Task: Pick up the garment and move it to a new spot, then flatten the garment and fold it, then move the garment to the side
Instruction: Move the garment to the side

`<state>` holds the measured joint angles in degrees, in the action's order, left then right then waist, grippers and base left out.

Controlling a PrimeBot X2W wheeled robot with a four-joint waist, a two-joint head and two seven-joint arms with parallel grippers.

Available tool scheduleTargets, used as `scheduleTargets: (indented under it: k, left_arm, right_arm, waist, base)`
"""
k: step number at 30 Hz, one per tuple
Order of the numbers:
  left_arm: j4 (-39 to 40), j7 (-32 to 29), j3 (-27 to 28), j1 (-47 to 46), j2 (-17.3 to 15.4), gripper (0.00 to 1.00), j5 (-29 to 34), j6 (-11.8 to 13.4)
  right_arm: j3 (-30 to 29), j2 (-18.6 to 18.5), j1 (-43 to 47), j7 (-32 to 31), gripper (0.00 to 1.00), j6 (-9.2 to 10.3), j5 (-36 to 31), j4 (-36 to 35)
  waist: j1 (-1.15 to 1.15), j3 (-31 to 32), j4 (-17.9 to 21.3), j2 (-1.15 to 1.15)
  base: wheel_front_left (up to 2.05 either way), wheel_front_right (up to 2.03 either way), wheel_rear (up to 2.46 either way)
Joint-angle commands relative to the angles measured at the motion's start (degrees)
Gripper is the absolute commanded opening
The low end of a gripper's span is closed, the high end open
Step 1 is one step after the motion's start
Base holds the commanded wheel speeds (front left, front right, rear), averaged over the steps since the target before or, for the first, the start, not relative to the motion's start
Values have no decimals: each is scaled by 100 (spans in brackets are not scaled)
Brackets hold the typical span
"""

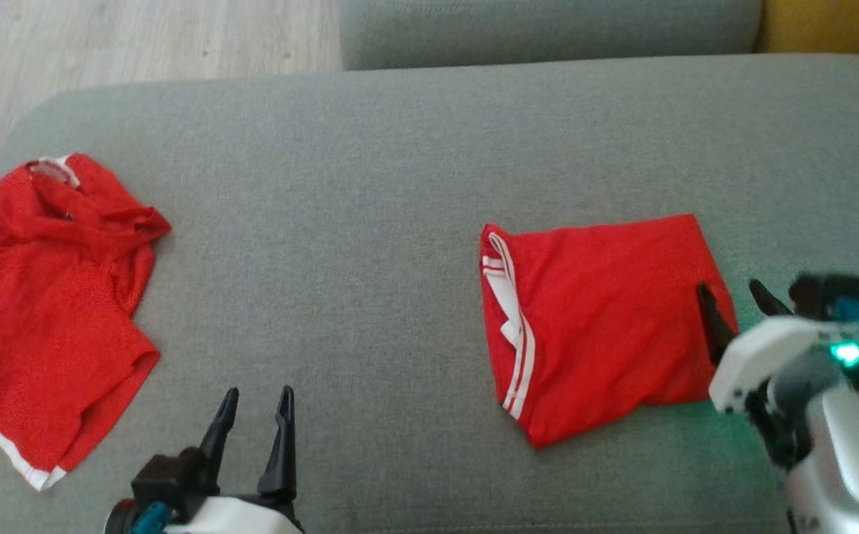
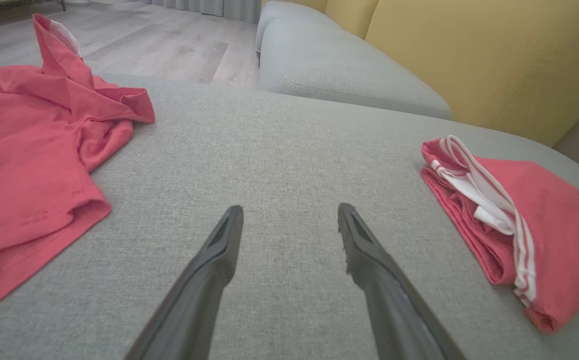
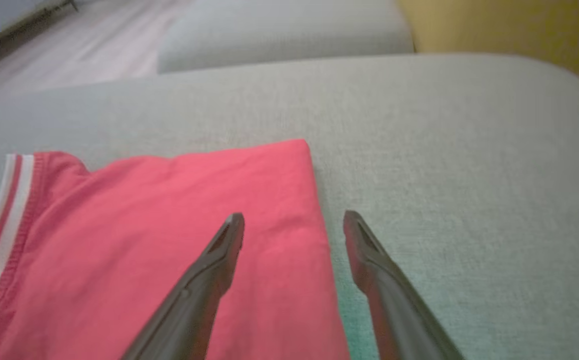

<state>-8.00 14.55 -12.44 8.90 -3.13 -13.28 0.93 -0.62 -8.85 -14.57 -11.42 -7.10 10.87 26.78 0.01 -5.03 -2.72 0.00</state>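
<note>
On the grey sofa seat (image 1: 370,222), out at 3 o'clock from its middle, you've got the folded garment (image 1: 600,326) lying as a neat red rectangle, its white stripes (image 1: 518,348) stacked along the edge that faces 9 o'clock. Your right hand (image 1: 728,289) hangs over the opposite edge at 4 o'clock in the head view. Its fingers are spread wide with nothing between them, one over red cloth and the other over bare upholstery. That straddle reads as a line-up on the folded edge, the thickest and tidiest place to pinch if you mean to slide the bundle aside without undoing it. Down at 7 o'clock, your left hand (image 1: 259,393) is just as wide open and just as empty, parked above bare seat, well apart from both pieces of cloth and out of the other arm's way. Over at 9 o'clock a crumpled garment (image 1: 51,311) sprawls near the seat's rounded corner, one part bunched up and a white-trimmed hem at its near edge. I'd call that one unfolded. The seat itself is a tight grey weave, soft and slightly domed, so cloth should drag on it rather than glide. Beyond it at 12 o'clock sits a second grey cushion (image 1: 548,30), with a yellow backrest (image 2: 469,60) behind and pale wood floor (image 1: 140,37) off at 11 o'clock.
</note>
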Motion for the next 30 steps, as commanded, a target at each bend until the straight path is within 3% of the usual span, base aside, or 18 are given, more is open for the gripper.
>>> scheduleTargets:
  k: [1, 7, 12, 13, 14, 15, 22, 30]
  left_arm:
    - [135, 45, 138, -193, 25, 100, -21, -28]
    - [88, 45, 32, -383, 25, 100, -66, -20]
    - [98, 45, 11, -366, 25, 100, -86, 1]
    - [105, 45, 9, -366, 25, 100, -85, 1]
    - [111, 45, 8, -370, 25, 100, -86, 2]
    - [119, 45, 6, -378, 25, 100, -86, 4]
    - [258, 45, 34, -622, 25, 100, -14, -35]
    - [562, 45, 68, -1142, 25, 100, 302, -203]
  right_arm:
    - [149, -102, -175, -77, 100, -39, 66, -117]
    - [17, -337, -713, -1016, 100, -39, 352, 594]
    - [-99, -280, -893, -1496, 100, -39, 525, 927]
    - [-105, -254, -923, -1558, 84, -39, 624, 954]
    - [-123, -235, -962, -1586, 8, -39, 729, 965]
    - [-119, -240, -1005, -1597, 0, -39, 804, 961]
    - [-67, -554, -1720, -1006, 0, -39, 738, 708]
    - [-784, -1285, -3057, -358, 0, -39, -238, 1068]
  waist:
    - [-1, -75, -50, 0]
    - [-1, -164, -301, 0]
    - [-1, -212, -375, 0]
    - [-1, -237, -377, 0]
    - [-1, -260, -378, 0]
    - [-1, -293, -376, 0]
    - [-1, -838, -78, 0]
    - [-1, -1868, 302, 0]
  base:
    - [0, 0, 0]
    - [0, 0, 0]
    - [0, 0, 0]
    - [0, 0, 0]
    - [0, 0, 0]
    - [0, 0, 0]
    - [0, 0, 0]
    - [0, 0, 0]
